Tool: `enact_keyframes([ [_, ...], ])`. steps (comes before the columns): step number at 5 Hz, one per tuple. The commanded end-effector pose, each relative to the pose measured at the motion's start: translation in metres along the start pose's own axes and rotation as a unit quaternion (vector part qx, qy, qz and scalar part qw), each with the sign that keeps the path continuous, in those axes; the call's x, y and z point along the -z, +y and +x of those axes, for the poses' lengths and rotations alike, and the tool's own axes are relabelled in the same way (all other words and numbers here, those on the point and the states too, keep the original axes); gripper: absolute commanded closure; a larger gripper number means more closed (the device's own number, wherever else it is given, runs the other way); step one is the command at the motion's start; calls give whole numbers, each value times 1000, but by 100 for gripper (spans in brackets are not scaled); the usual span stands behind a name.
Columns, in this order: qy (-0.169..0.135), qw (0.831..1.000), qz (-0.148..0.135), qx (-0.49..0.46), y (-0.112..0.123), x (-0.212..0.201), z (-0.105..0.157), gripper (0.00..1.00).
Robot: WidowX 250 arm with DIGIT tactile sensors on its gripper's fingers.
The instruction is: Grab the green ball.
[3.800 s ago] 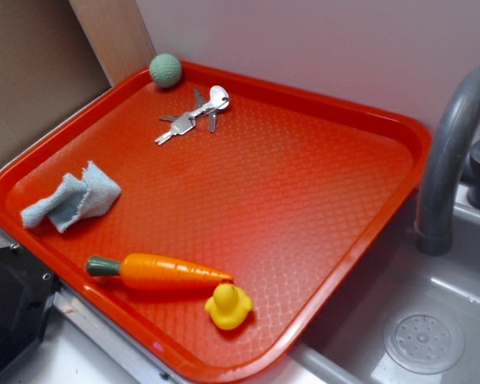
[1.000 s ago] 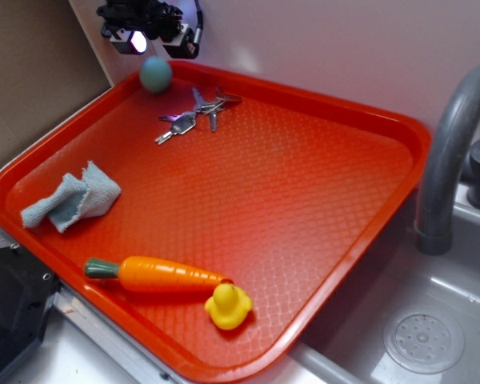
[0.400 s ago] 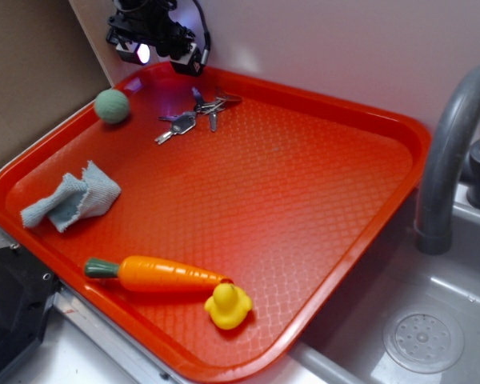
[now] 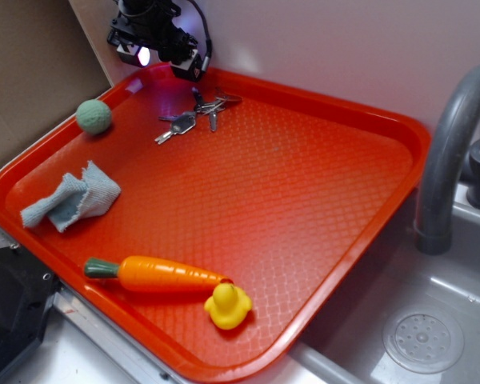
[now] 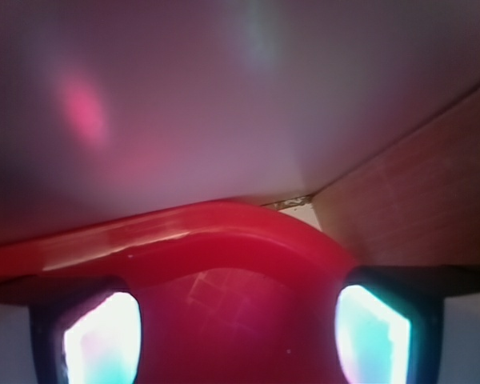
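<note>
The gripper [image 4: 174, 66] hangs over the far left corner of the red tray [image 4: 400, 136], close to the white wall [image 4: 344, 48], and it has nothing in it: the wrist view shows its two fingers [image 5: 100, 340] standing wide apart at the lower edges of the picture, with only the tray's curved rim and bare floor between them. Just beside it on the tray floor lies a bunch of keys [image 4: 194, 114], near enough to get snagged if the jaws come down carelessly. The green ball [image 4: 94, 116] is not under the gripper at all — it sits well to the left along the tray's left rim, apparently touching or nearly touching the raised edge, and it does not appear in the wrist view. Farther toward the near side lie a crumpled blue cloth [image 4: 72, 196], a toy carrot [image 4: 160, 274] and a yellow duck [image 4: 228, 306], all well clear of the ball. So the step in hand is, by my reading, the approach, with the grasp not yet made. The next move calls for carrying the open jaws left and toward the near side until they straddle the ball, then lowering and closing — gently, since a round thing resting against a rim is likely to roll at the slightest nudge.
</note>
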State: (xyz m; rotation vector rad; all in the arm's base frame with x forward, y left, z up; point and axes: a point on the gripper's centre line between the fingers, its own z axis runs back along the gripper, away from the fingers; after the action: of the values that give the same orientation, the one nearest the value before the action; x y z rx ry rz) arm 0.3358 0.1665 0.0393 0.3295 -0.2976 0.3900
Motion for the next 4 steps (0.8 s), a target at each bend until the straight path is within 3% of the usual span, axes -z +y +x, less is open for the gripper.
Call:
enact_keyframes([
  [1,69,997,-37,3,39,-52,-6,0],
  [2,116,991,-67,2,63,-88,-21,0],
  [4,151,987,-49,12,93,-109,-59,0],
])
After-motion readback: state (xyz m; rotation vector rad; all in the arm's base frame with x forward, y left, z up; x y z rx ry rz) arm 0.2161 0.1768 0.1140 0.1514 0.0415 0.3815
